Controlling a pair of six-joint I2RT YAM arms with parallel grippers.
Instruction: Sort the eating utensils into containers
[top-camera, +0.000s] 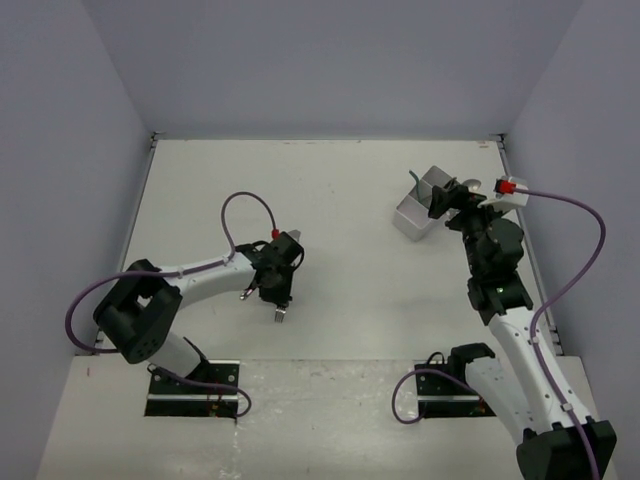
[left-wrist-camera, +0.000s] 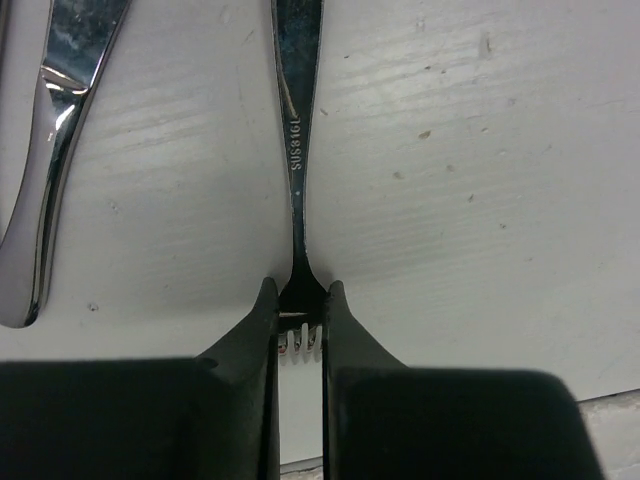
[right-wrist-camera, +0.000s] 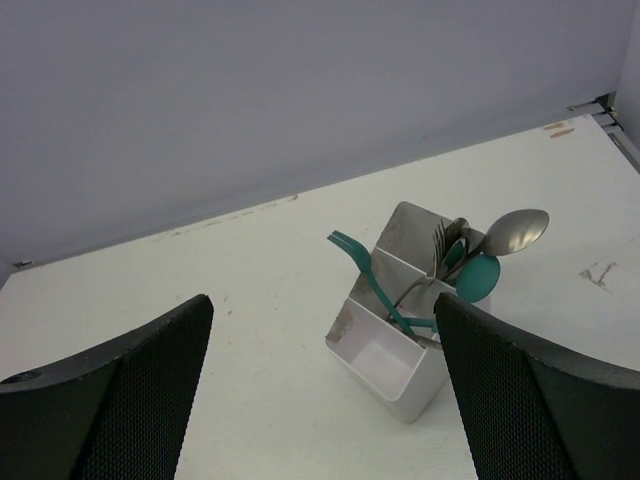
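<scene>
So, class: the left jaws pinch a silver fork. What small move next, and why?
Probably a short straight lift: the jaws of the left gripper look shut on the neck of the shiny silver metal fork, which lies flat on the white table, far from the white three-compartment box.

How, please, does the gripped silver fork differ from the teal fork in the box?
The silver fork is shiny metal; the teal fork green. The silver fork lies on the table, its neck in the left gripper; the teal fork leans in the box, unheld. Both are forks.
</scene>
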